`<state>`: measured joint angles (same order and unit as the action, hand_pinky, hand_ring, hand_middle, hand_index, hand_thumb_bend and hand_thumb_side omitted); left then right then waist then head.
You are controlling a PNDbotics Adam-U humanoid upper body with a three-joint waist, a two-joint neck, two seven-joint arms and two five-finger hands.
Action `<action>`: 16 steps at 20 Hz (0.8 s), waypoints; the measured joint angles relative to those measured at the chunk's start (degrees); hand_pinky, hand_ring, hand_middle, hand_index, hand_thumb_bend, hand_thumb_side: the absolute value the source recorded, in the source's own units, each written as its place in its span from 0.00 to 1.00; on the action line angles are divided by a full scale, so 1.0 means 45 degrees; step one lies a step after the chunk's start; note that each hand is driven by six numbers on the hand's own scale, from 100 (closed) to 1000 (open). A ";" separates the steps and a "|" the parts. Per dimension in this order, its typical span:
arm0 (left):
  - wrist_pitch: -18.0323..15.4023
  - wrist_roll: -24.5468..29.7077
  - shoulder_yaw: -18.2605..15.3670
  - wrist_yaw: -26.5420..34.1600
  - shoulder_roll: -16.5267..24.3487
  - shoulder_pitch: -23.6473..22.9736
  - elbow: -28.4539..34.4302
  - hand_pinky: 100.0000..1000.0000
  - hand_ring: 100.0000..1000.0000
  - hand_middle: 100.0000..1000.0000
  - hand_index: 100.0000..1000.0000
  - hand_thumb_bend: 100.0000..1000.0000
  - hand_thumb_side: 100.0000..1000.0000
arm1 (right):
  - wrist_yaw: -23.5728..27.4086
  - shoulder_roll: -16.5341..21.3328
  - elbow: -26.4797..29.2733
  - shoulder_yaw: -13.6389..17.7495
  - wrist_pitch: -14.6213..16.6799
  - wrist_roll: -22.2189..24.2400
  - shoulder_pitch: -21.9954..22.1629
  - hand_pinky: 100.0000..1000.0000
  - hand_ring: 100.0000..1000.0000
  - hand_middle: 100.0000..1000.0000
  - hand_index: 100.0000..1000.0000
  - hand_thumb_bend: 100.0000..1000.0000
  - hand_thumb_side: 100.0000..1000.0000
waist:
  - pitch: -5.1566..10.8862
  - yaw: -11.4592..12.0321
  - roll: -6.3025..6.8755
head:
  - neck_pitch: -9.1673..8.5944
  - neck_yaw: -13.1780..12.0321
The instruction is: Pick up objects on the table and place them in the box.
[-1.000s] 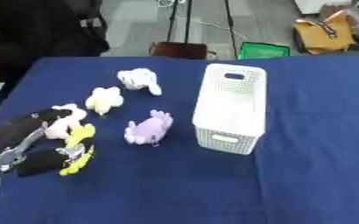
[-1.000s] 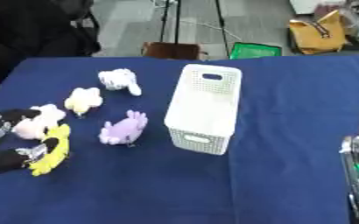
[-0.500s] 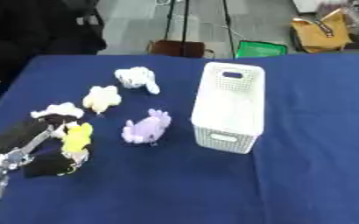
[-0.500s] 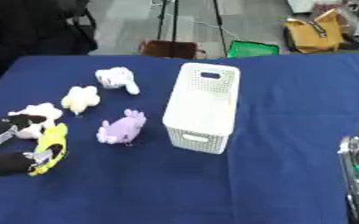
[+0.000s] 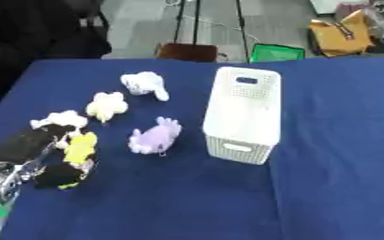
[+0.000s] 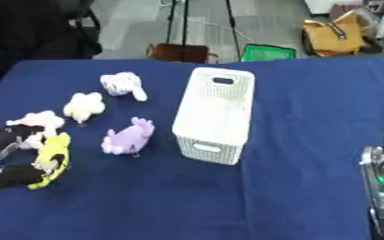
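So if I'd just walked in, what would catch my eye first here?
Probably the tall white perforated box standing mid-table on the dark blue tablecloth. Left of it lie small plush toys: a purple one nearest the box, a pale yellow one and a white one farther back. At the left edge, the robot's black left hand is closed around a yellow toy.

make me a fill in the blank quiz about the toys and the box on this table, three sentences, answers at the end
The left hand is closed around the ____ toy.
The white box stands on a ____ tablecloth.
The soft toy lying nearest the box is ____ in colour.

Missing words: yellow; blue; purple
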<state>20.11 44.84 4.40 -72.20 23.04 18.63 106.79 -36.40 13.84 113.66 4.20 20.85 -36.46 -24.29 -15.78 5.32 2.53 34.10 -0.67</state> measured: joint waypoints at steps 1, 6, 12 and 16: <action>0.0007 -0.0010 0.0002 -0.0015 -0.0033 0.0006 -0.0063 0.81 0.91 0.88 0.99 0.20 0.73 | 0.0004 0.0000 0.0000 0.0000 -0.0006 -0.0021 0.0000 0.82 0.87 0.69 0.76 0.00 1.00 | 0.0000 -0.0007 0.0000 | -0.0002 -0.0002; 0.0003 -0.0009 0.0004 0.0026 -0.0076 0.0017 -0.0329 0.82 0.92 0.89 0.99 0.31 0.71 | 0.0020 -0.0002 0.0000 0.0000 -0.0017 -0.0052 0.0000 0.82 0.87 0.69 0.75 0.00 1.00 | 0.0000 -0.0029 -0.0001 | -0.0034 -0.0011; 0.0006 -0.0009 0.0003 0.0026 -0.0104 0.0021 -0.0604 0.80 0.91 0.88 0.98 0.35 0.66 | 0.0036 -0.0002 0.0000 0.0000 -0.0039 -0.0080 0.0000 0.82 0.87 0.69 0.75 0.00 1.00 | -0.0034 -0.0093 -0.0027 | -0.0091 -0.0018; 0.0020 -0.0014 0.0002 0.0005 -0.0185 0.0021 -0.0861 0.81 0.91 0.89 0.98 0.36 0.68 | 0.0040 -0.0003 0.0000 -0.0001 -0.0048 -0.0091 -0.0001 0.82 0.87 0.69 0.75 0.00 1.00 | -0.0035 -0.0135 -0.0040 | -0.0102 -0.0047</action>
<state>20.20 44.77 4.40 -72.18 22.20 18.73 102.91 -36.22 13.83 113.66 4.19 20.63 -36.87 -24.29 -15.94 4.71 2.35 33.65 -0.88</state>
